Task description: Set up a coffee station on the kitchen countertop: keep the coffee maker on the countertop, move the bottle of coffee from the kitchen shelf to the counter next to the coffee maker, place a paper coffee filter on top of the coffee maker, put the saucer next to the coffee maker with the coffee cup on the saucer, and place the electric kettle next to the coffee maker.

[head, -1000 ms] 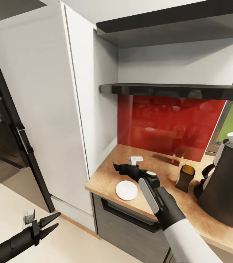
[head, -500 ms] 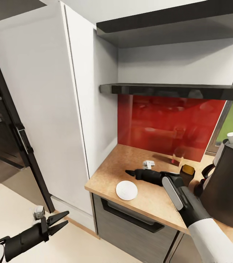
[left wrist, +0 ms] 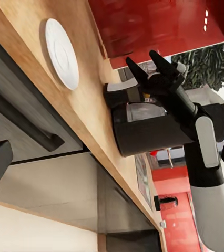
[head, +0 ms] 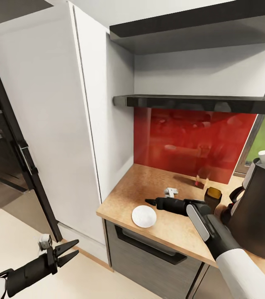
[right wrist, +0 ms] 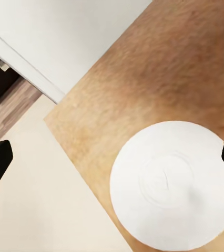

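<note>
1. Where the speckled, wood-look surface ends near the white cabinet wall, the saucer lies flat close to the front edge, a smooth white disc with a faint raised ring.
2. Over the surface behind the saucer hangs the right gripper, its black fingers spread apart and holding nothing, as the left wrist view shows.
3. Just behind that gripper sits a small white object, part of the robot's own wrist.
4. Further right stand the bottle of coffee, dark with an amber top, and the tall, matte grey coffee maker.
5. Bare wood lies between saucer and bottle.
6. Down over the pale floor, the left gripper has its pointed fingers apart, empty.
7. Above, the glossy kitchen shelf overhangs the red backsplash.
</note>
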You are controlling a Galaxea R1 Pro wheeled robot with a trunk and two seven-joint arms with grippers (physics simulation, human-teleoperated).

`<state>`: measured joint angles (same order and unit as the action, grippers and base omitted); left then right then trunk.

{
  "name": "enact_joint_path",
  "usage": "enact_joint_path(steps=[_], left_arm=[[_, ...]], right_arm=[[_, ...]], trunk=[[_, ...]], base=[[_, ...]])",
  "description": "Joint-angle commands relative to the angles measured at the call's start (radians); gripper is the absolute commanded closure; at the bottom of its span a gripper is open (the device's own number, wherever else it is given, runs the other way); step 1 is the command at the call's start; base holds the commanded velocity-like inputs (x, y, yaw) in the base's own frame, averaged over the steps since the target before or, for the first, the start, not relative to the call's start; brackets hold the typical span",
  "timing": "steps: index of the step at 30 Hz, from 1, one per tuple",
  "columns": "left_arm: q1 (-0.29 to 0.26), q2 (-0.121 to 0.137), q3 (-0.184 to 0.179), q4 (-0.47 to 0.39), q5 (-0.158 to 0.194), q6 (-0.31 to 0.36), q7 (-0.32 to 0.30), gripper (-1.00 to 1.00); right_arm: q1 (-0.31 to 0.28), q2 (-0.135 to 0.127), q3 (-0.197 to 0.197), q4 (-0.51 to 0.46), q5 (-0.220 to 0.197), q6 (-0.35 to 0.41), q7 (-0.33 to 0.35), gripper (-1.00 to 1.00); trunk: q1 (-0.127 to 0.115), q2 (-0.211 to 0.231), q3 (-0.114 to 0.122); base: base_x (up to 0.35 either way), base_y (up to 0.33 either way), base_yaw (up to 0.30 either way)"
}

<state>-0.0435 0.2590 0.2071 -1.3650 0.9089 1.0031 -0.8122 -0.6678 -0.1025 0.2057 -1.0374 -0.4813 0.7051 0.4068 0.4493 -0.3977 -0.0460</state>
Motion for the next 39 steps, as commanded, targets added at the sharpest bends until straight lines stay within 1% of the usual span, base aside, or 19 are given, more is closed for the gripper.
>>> enact_joint_path(steps=[1, 7, 14, 19, 22, 24, 26, 30, 32, 33, 35, 37, 38, 39], left_arm=[[-0.001, 0.0, 0.001, 0.0, -0.002, 0.004, -0.004, -1.0], [-0.003, 0.001, 0.001, 0.001, -0.002, 0.004, -0.001, -1.0], [-0.005, 0.0, 0.003, 0.001, -0.005, 0.005, 0.008, -1.0], [-0.006, -0.001, 0.006, 0.001, -0.002, 0.008, 0.055, -1.0], [-0.018, -0.005, 0.01, 0.001, 0.001, 0.009, 0.099, -1.0], [-0.033, -0.01, 0.011, 0.001, 0.005, 0.01, 0.133, -1.0], [-0.048, -0.012, 0.011, 0.001, 0.007, 0.01, 0.151, -1.0], [-0.092, -0.013, 0.01, 0.0, 0.009, 0.011, 0.168, -1.0], [-0.131, -0.013, 0.008, 0.001, 0.009, 0.012, 0.174, -1.0], [-0.14, -0.013, 0.008, 0.001, 0.009, 0.012, 0.177, -1.0], [-0.167, -0.013, 0.007, 0.002, 0.009, 0.013, 0.193, -1.0], [-0.205, -0.014, 0.008, 0.003, 0.009, 0.016, 0.228, -1.0], [-0.217, -0.014, 0.008, 0.003, 0.009, 0.017, 0.239, -1.0], [-0.24, -0.014, 0.008, 0.008, 0.01, 0.018, 0.259, -1.0]], right_arm=[[-0.001, -0.001, 0.001, -0.002, -0.001, 0.004, 0.001, -1.0], [-0.001, 0.0, 0.001, -0.005, -0.002, 0.006, 0.001, -1.0], [-0.001, 0.002, 0.001, -0.005, -0.002, 0.007, 0.001, -1.0], [-0.001, 0.006, 0.003, -0.004, -0.002, 0.007, 0.001, -1.0], [-0.001, 0.007, 0.004, -0.003, -0.002, 0.007, 0.001, -1.0], [-0.001, 0.008, 0.004, -0.003, -0.002, 0.007, 0.001, -1.0], [-0.001, 0.009, 0.005, -0.002, -0.003, 0.007, 0.001, -1.0], [-0.001, 0.016, 0.006, 0.0, -0.003, 0.006, 0.001, -1.0], [-0.001, 0.025, 0.006, 0.002, -0.002, 0.006, 0.001, -1.0], [-0.001, 0.029, 0.007, 0.003, -0.002, 0.006, 0.0, -1.0], [-0.001, 0.046, 0.008, 0.004, 0.0, 0.008, -0.001, -1.0], [-0.001, 0.08, 0.009, 0.009, 0.004, 0.009, -0.003, -1.0], [-0.001, 0.089, 0.009, 0.012, 0.004, 0.009, -0.003, -1.0], [-0.001, 0.108, 0.009, 0.025, 0.006, 0.01, -0.004, -1.0]], trunk=[[0.001, -0.002, -0.002], [0.001, -0.002, -0.002], [0.001, -0.002, -0.002], [0.001, -0.002, -0.002], [0.001, -0.002, -0.002], [0.001, -0.002, -0.002], [0.001, -0.002, -0.002], [0.001, -0.002, -0.002], [0.001, -0.002, -0.002], [0.001, -0.002, -0.002], [0.001, -0.002, -0.002], [0.001, -0.002, -0.002], [0.001, -0.002, -0.002], [0.001, -0.002, -0.002]], base=[[0.0, 0.0, 0.0], [0.0, 0.0, -0.018], [0.0, 0.0, -0.213], [0.0, 0.0, -0.26], [0.0, 0.0, -0.261], [0.0, 0.0, -0.2], [0.0, 0.0, -0.11], [0.0, 0.0, -0.037], [0.0, 0.0, -0.012], [0.0, 0.0, -0.007], [0.0, 0.0, -0.004], [0.0, 0.0, -0.002], [0.0, 0.0, -0.001], [0.0, 0.0, 0.0]])
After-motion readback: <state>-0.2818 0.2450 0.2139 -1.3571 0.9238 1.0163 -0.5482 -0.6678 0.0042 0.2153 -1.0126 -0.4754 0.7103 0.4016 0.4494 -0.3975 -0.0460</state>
